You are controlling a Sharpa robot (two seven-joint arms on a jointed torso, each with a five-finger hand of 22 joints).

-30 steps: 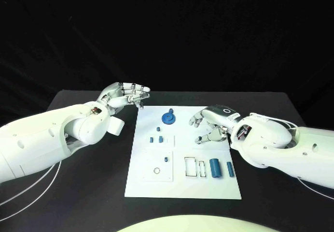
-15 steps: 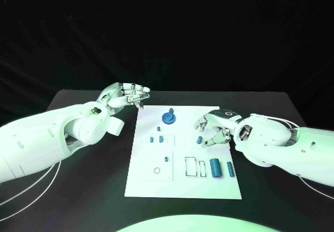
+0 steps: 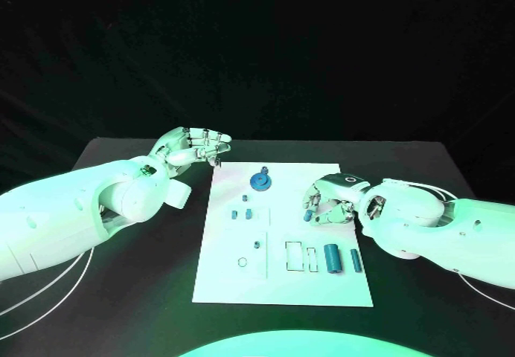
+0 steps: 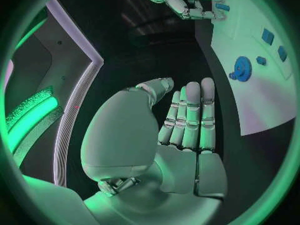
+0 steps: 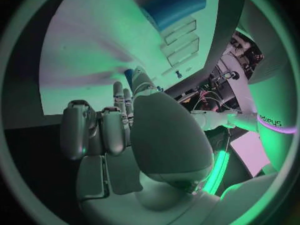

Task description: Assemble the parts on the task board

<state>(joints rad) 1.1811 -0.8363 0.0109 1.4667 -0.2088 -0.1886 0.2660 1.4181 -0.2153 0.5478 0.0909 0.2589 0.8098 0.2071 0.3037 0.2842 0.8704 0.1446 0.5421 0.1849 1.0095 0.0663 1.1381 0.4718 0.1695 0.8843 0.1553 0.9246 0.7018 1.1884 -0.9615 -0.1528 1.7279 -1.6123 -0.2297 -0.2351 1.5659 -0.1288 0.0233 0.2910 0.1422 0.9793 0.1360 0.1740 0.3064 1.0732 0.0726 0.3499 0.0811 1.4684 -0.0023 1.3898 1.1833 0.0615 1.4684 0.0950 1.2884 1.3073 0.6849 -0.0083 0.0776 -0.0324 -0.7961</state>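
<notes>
right hand (image 3: 328, 201): sitting over the board's (image 3: 281, 286) right edge, fingers curling around a small blue part (image 3: 307, 216); not yet pinched, contact is partly hidden.
left hand (image 3: 197, 146): hovering off the board's far-left corner, fingers curled together, holding nothing.
board: lying mid-table (image 3: 129, 297), long side running away from the robot.
gear (image 3: 260, 181): sitting near the board's far edge.
cylinders (image 3: 333, 258): two lying side by side near the right edge, closer in.
small pegs (image 3: 248, 214): standing left of centre.
</notes>
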